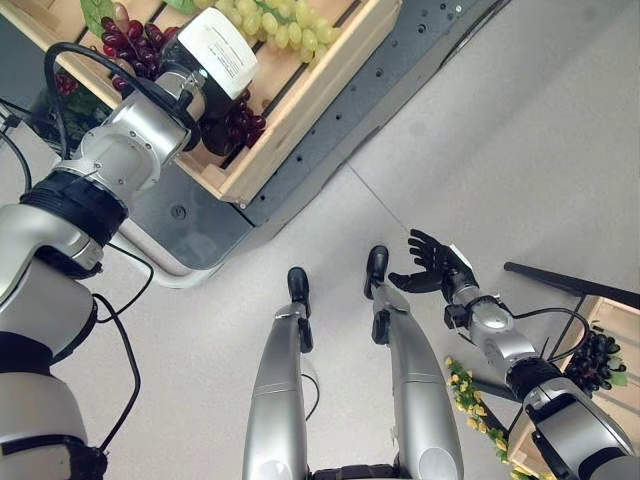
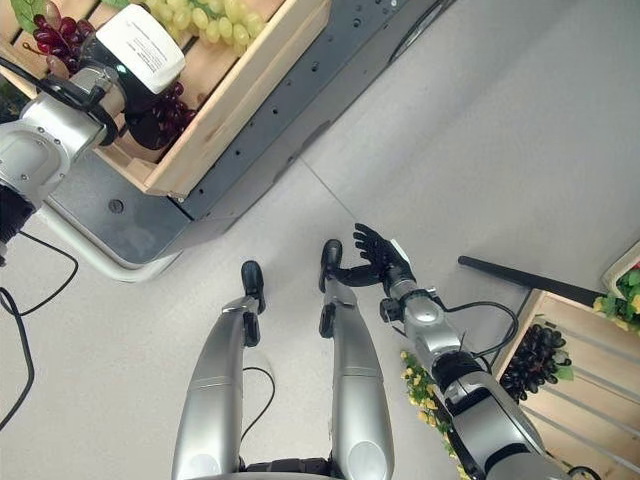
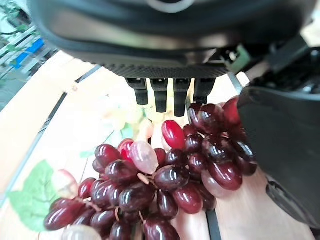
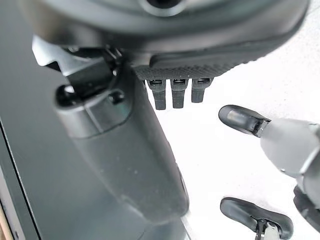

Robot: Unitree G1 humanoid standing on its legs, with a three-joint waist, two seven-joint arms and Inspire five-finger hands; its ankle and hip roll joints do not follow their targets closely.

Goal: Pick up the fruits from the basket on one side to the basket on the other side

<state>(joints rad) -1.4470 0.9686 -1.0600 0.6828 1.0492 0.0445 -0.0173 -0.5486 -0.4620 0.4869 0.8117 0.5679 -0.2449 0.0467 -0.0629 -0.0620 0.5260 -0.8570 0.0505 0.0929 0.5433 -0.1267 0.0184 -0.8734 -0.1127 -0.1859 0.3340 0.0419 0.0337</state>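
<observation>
My left hand (image 1: 205, 118) reaches into the wooden crate (image 1: 290, 130) at the upper left. It is down on a bunch of dark red grapes (image 3: 170, 180). In the left wrist view its fingers (image 3: 162, 95) stay straight above the bunch and the thumb (image 3: 280, 150) lies beside it, so the hand is open. More red grapes (image 1: 128, 40) and green grapes (image 1: 280, 25) lie in the same crate. My right hand (image 1: 432, 265) hangs open over the floor, holding nothing. A second wooden crate (image 2: 575, 325) at the lower right holds dark grapes (image 2: 535, 360).
The left crate sits on a dark grey platform (image 1: 400, 70) with a rounded base. A black stand leg reaches down to the floor by the right crate. A yellow sprig (image 1: 462, 390) lies beside it, and green leaves and yellow flowers show at the right edge.
</observation>
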